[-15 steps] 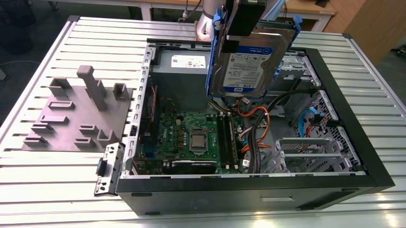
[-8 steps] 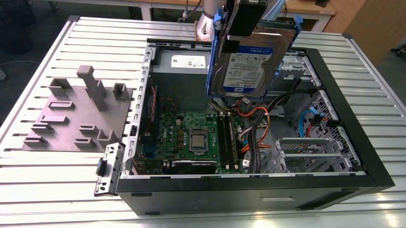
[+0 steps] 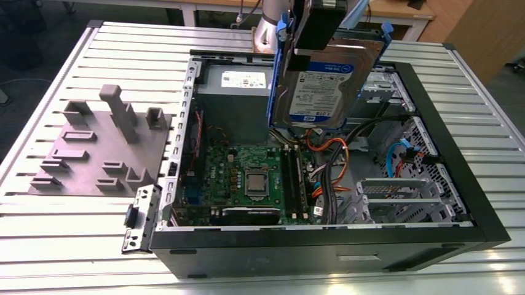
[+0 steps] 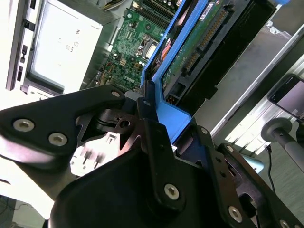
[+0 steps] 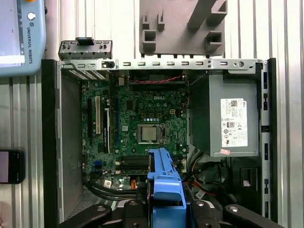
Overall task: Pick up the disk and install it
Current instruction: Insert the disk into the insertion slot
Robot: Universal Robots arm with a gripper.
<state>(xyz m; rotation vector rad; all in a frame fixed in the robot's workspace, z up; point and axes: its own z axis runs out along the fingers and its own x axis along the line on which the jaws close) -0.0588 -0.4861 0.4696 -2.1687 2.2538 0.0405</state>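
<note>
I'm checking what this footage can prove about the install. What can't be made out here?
- The end effector: cut off by the exterior view's top edge.
- The disk hides the case area behind it in the exterior view.
- The disk's label: unseen in both wrist views, which don't show its labelled face.
- The phone: cut by the first wrist view's edge.

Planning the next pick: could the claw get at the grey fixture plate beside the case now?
Probably not: the claw is shut on the silver hard drive in its blue carrier, though the grey fixture plate lies uncovered.
</note>
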